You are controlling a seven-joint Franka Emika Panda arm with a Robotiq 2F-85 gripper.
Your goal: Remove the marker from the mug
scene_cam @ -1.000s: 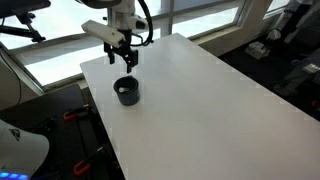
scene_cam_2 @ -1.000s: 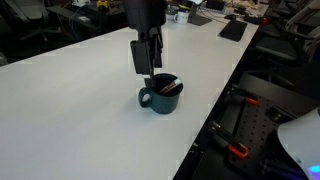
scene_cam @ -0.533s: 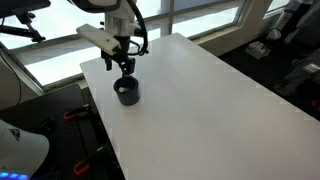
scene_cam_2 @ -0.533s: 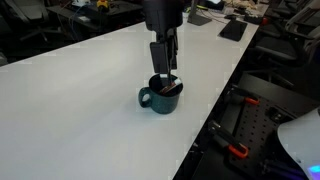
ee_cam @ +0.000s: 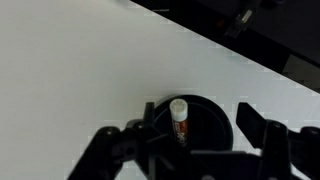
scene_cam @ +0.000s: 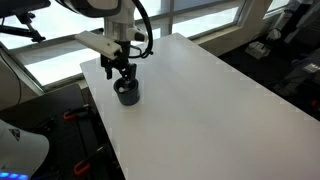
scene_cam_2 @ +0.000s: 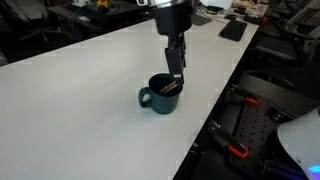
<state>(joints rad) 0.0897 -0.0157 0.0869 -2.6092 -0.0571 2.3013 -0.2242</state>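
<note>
Wrist view looks almost straight down into the mug point(ee_cam: 212, 128), a squat round cup, dark outside and dark within, standing on the white table point(ee_cam: 70, 70). The marker point(ee_cam: 180, 122) stands inside it, leaning toward the far-left of the bowl. It shows a pale round end uppermost, a red-orange stretch just below that, and a darker length running down into the shadow. The two black fingers point(ee_cam: 112, 148) come in from the bottom edge and stand wide, one on each side of the mug. The marker lies in the gap between them with clear space on both sides, touched by neither. In an exterior view the gripper point(scene_cam_2: 178, 84) hangs upright over the mug point(scene_cam_2: 158, 100), its tip at the rim on the side away from the small handle. A thin reddish sliver of the marker point(scene_cam_2: 170, 89) shows against the inner wall. From this angle the tip seems to reach just inside the mouth, though I cannot tell whether it is below the rim. In an exterior view from farther off, the mug point(scene_cam: 126, 94) sits near a corner of the table point(scene_cam: 210, 100), close to its edge, with the gripper point(scene_cam: 124, 79) directly above it. The marker's pale end can be made out there.
</note>
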